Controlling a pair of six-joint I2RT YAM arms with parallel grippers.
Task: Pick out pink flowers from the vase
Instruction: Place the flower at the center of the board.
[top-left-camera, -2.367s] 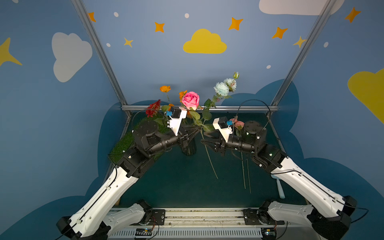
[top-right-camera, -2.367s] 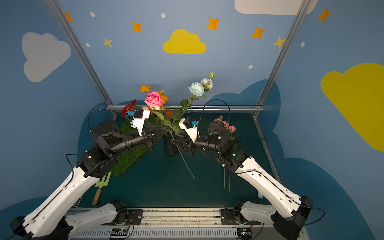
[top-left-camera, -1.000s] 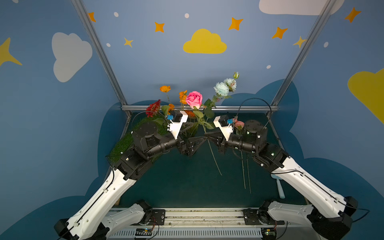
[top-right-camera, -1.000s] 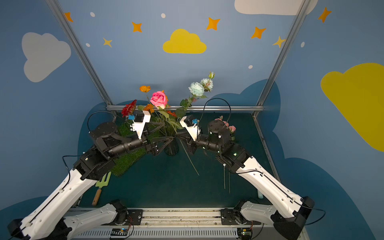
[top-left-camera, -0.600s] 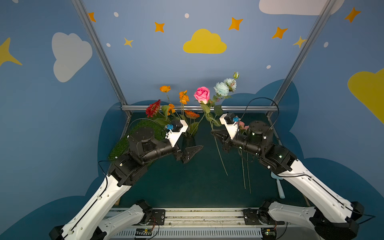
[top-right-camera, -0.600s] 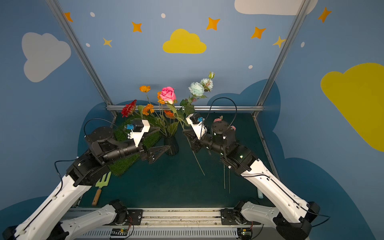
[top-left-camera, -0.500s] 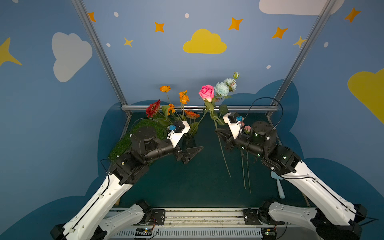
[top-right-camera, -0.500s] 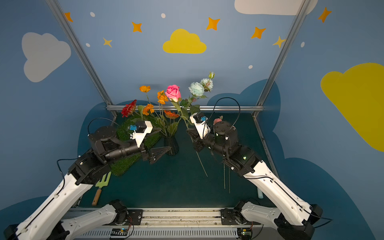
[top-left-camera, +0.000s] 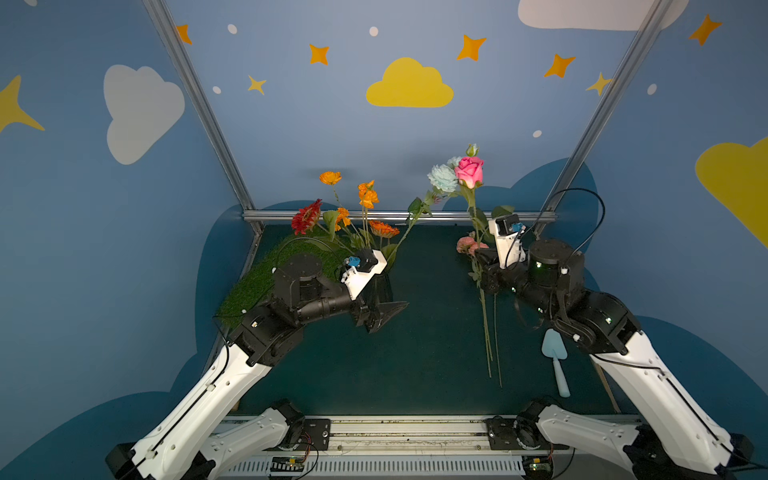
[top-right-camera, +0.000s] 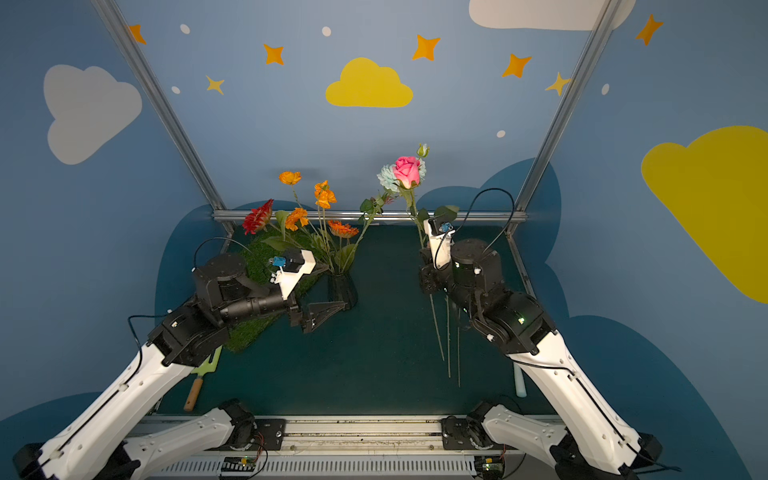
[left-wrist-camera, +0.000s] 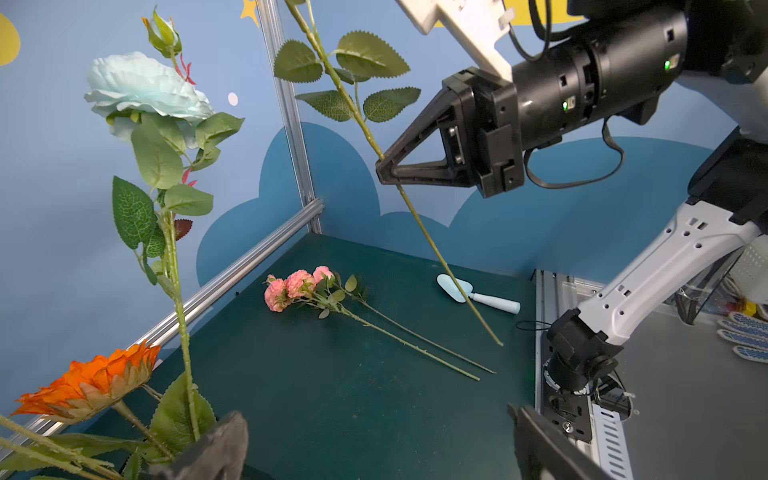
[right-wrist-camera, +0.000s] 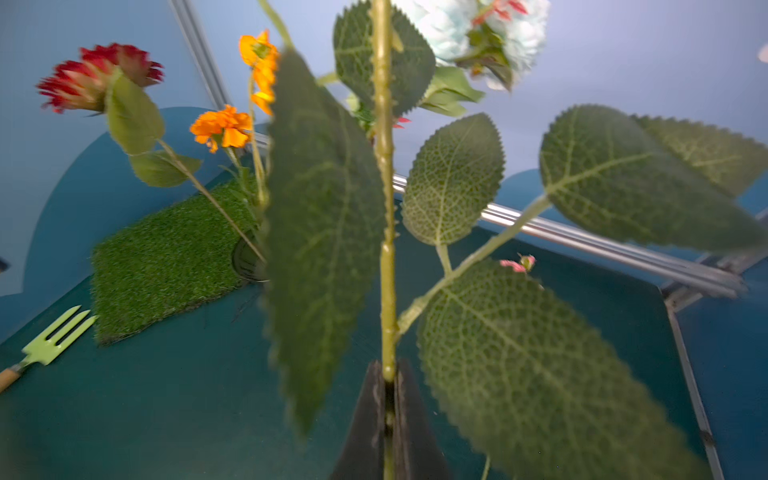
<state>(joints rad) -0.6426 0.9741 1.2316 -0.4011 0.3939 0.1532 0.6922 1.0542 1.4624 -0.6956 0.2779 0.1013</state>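
Right end effector (left-wrist-camera: 381, 167) clamped on hot-pink rose (top-left-camera: 469, 171) stem; left end effector (top-left-camera: 384, 314) wide apart, seemingly empty.

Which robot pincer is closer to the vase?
Left. The left pincer hangs open right beside the vase. The right pincer is well off to the side, shut on the stem of the pink rose.

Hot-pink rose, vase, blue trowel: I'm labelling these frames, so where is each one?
hot-pink rose (top-left-camera: 469, 171): in a top view, on the bloom.
vase (top-right-camera: 341, 291): in a top view, on its dark glass body.
blue trowel (left-wrist-camera: 454, 286): left wrist view, on the blade.
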